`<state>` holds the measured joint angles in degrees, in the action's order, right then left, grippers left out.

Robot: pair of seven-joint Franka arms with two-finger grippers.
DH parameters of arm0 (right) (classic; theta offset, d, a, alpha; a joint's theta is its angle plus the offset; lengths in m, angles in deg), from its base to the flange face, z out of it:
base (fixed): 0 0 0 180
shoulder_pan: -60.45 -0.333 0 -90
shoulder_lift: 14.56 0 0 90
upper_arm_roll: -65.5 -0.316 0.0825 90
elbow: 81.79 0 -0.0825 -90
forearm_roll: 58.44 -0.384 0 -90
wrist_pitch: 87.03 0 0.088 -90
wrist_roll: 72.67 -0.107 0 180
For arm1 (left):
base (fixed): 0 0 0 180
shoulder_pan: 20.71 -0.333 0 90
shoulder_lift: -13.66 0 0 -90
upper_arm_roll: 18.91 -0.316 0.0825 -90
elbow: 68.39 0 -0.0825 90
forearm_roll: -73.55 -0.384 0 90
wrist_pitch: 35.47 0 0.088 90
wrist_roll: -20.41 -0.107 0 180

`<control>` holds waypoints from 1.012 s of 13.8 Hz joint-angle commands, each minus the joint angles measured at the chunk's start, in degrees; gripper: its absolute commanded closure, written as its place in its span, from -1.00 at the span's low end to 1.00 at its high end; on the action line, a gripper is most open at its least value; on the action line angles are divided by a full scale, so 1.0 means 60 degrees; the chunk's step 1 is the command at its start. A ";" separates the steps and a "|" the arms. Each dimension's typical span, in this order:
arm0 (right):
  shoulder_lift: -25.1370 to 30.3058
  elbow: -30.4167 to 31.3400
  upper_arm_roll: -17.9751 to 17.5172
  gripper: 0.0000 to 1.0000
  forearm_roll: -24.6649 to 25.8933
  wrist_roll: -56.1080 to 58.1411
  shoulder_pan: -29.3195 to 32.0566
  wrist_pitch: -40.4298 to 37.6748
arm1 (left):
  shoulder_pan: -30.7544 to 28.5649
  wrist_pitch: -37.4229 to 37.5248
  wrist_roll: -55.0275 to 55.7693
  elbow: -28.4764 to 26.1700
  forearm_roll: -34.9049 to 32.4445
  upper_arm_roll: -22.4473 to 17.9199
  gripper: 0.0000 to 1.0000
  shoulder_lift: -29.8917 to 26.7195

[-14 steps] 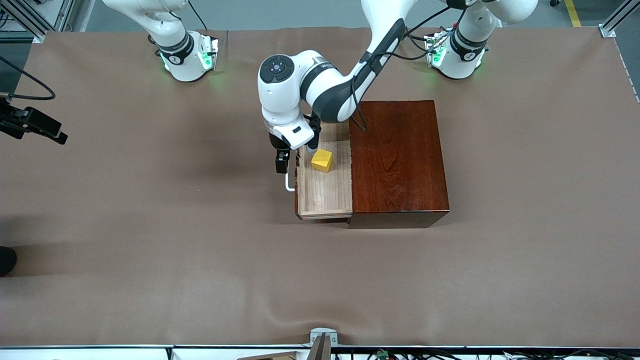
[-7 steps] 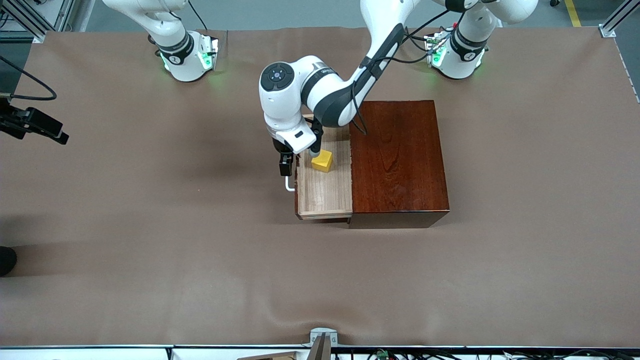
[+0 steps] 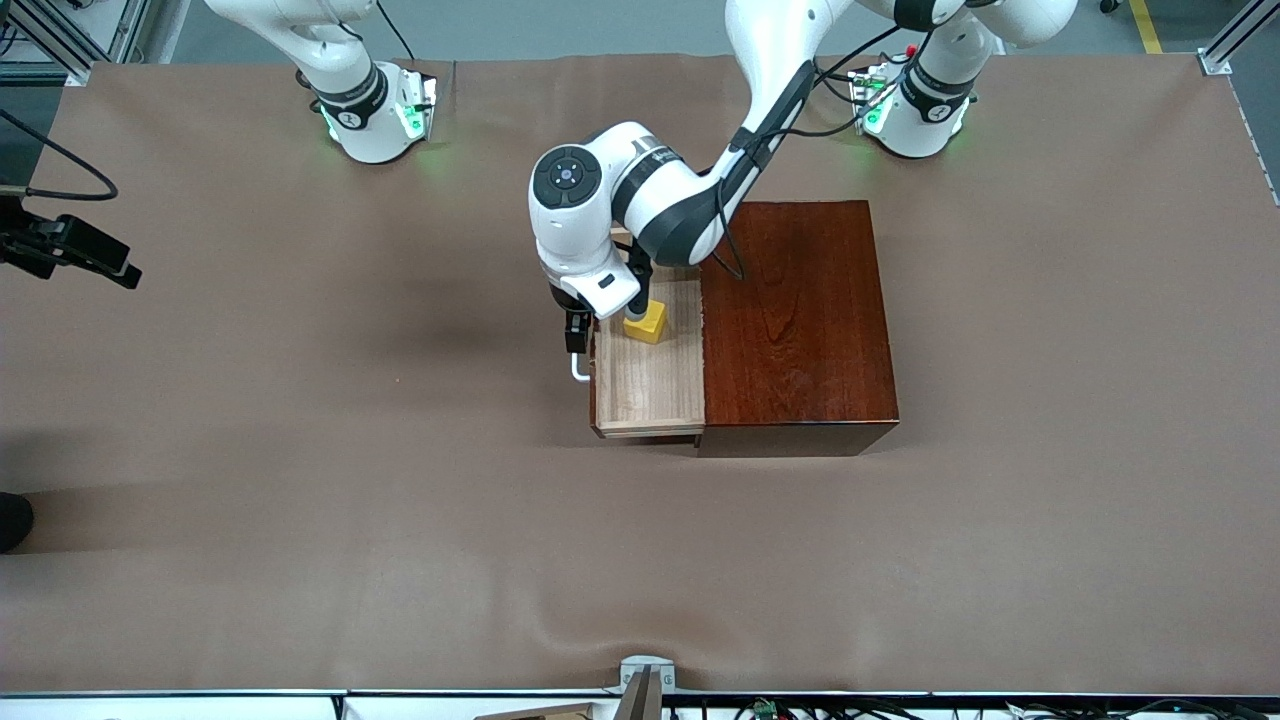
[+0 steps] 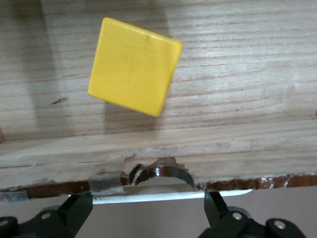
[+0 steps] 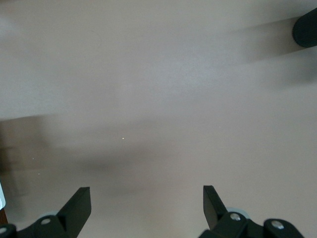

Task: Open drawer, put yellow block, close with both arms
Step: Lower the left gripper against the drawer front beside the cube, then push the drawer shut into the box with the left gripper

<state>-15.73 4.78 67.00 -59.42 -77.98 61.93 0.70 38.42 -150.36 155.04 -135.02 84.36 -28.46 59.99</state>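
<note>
Two of the three jobs are looking done from here: the drawer [image 3: 648, 385] is standing pulled out of the wooden box [image 3: 795, 320] toward the right arm's end of the table, and the yellow block [image 3: 646, 322] is lying loose on its pale floor, nothing gripping it. Moving up from the drawer's near corner, the white handle [image 3: 579, 370] is showing just outside the front wall. The left gripper [image 4: 146, 198] is hanging right over that front edge, fingers spread wide and empty, with the handle showing below them in the wrist view.

Over the last second the left arm has been sliding in toward the box and settling over the front wall, while the block and the drawer have not budged. That is reading as release finished and the arm lining up for the push shut.

Off toward its own end, the right gripper [image 5: 146, 191] is waiting over bare brown cloth [image 3: 300, 450], fingers apart, holding nothing.
</note>
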 commanded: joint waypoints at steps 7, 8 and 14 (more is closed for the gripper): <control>0.0165 0.0146 0.0000 -1.00 0.0045 -0.0066 -0.0027 0.0013 | -0.0290 0.3371 -0.1300 -0.0027 -0.0394 -0.0181 -1.00 -0.0368; 0.0165 0.0146 0.0000 -1.00 0.0045 -0.0066 -0.0027 0.0013 | -0.0290 0.3562 -0.1286 -0.0042 -0.0614 -0.0167 -1.00 -0.0441; 0.0151 0.0146 0.0000 -1.00 0.0060 -0.0066 -0.0027 0.0013 | -0.0275 0.4500 -0.1271 -0.0129 -0.0982 -0.0166 -1.00 -0.0355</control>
<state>-15.73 4.80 66.99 -59.41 -77.98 61.93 0.70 37.30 -134.96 151.28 -131.41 83.07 -28.73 60.24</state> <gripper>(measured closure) 0.000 0.000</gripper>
